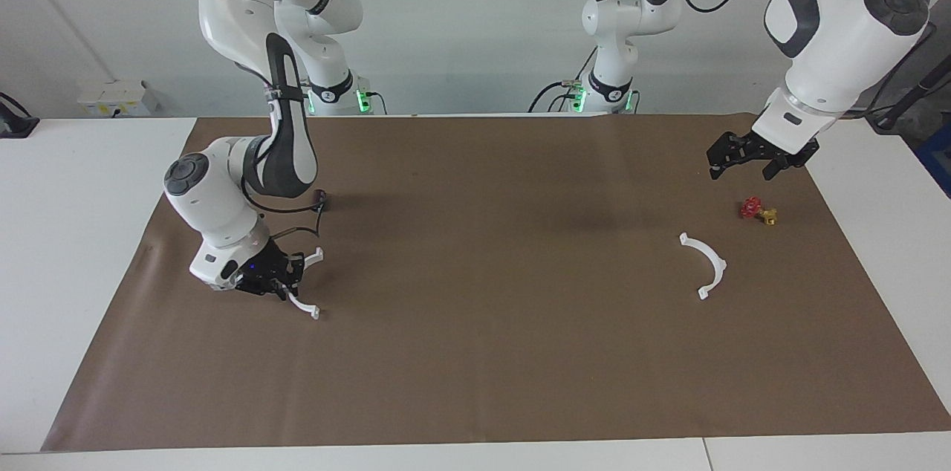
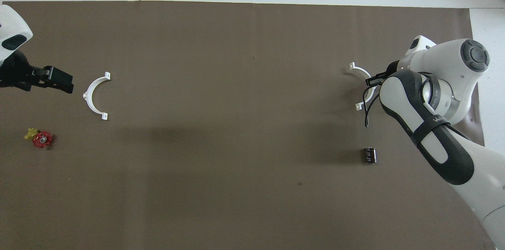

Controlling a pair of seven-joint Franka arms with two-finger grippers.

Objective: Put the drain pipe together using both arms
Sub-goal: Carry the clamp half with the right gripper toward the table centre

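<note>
The drain pipe is two separate white half-ring arcs on the brown mat. My right gripper (image 1: 286, 285) is low at the right arm's end of the table and shut on the middle of one arc (image 1: 306, 307). In the overhead view that arc (image 2: 363, 73) shows beside the right gripper (image 2: 373, 81), whose wrist hides part of it. The other arc (image 1: 711, 264) (image 2: 93, 94) lies flat and untouched at the left arm's end. My left gripper (image 1: 741, 171) hangs open and empty over the mat beside that arc (image 2: 65, 84).
A small red and yellow valve piece (image 1: 757, 211) lies by the free arc, nearer the robots (image 2: 40, 139). A small black cylinder (image 1: 321, 196) sits nearer the robots than the held arc (image 2: 369, 155). The brown mat (image 1: 483, 307) covers most of the white table.
</note>
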